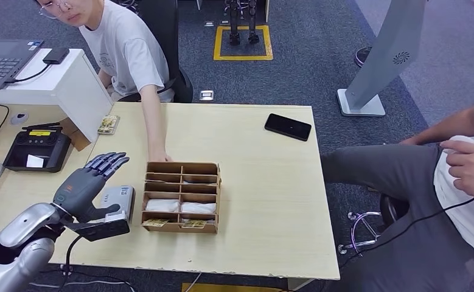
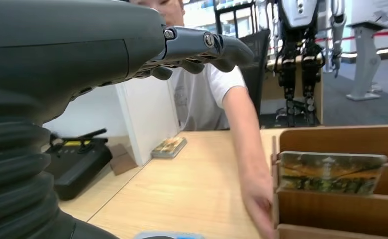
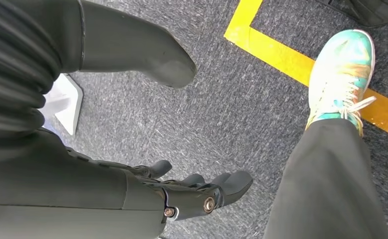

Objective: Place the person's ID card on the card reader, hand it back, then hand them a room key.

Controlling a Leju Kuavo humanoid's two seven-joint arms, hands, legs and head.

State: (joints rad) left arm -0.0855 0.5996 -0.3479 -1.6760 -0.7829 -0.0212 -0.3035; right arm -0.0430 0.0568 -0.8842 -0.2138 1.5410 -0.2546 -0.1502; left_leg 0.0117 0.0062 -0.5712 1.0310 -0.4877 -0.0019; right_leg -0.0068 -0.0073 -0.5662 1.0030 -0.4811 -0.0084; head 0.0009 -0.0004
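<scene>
Hovering left hand [image 1: 91,182], fingers spread and empty, over one card reader [image 1: 117,201]; right hand [image 3: 182,196] empty, above the floor.

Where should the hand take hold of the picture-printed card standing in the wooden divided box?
Probably by the top edge of the picture-printed card, coming from above: it stands upright in a slot of the wooden divided box, its upper part rising above the divider in front while the lower part sits hidden. The open left hand hovers beside the box.
</scene>
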